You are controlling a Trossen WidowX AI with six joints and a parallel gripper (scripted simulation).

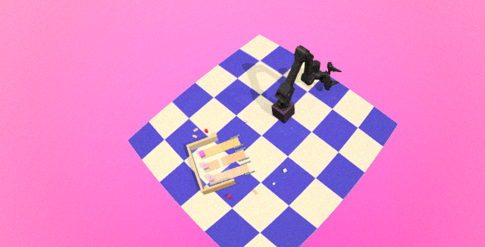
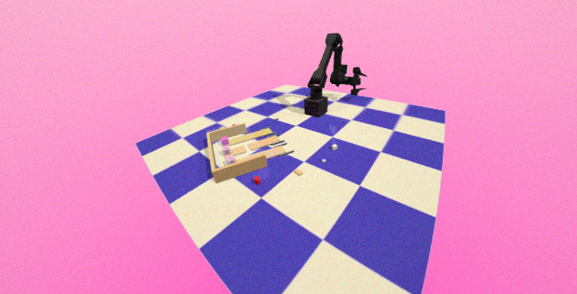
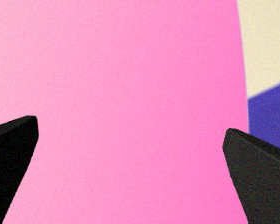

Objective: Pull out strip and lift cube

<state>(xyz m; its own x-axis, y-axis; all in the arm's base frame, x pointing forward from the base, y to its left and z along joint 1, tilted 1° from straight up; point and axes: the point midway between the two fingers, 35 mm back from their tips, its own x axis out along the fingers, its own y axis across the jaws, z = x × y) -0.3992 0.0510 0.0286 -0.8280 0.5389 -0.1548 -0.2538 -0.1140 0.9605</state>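
Observation:
The far strip (image 1: 223, 148) (image 2: 252, 138) is yellowish, looks unbroken and has a bright magenta cube (image 1: 201, 154) (image 2: 224, 141) on its inner end. The middle strip (image 1: 234, 158) (image 2: 266, 142) shows a gap before its inner piece (image 1: 214, 164) (image 2: 238, 151), which carries a paler cube (image 1: 204, 166) (image 2: 226, 151). The near strip (image 1: 244, 170) (image 2: 276, 152) bears pale marks and has a pale pink cube (image 1: 211, 178) (image 2: 231, 160) at its inner end. Labels are too small to read. My gripper (image 1: 339, 77) (image 2: 365, 82) (image 3: 132, 132) is open and empty, across the base from the strips.
A wooden wall (image 1: 217, 189) (image 2: 241, 169) encloses the strips on three sides; dark rails flank their outer ends. Red cylinders (image 1: 229, 196) (image 2: 257, 180), a tan block (image 1: 255, 192) (image 2: 298, 172) and a white cube (image 1: 285, 170) (image 2: 334, 147) lie outside.

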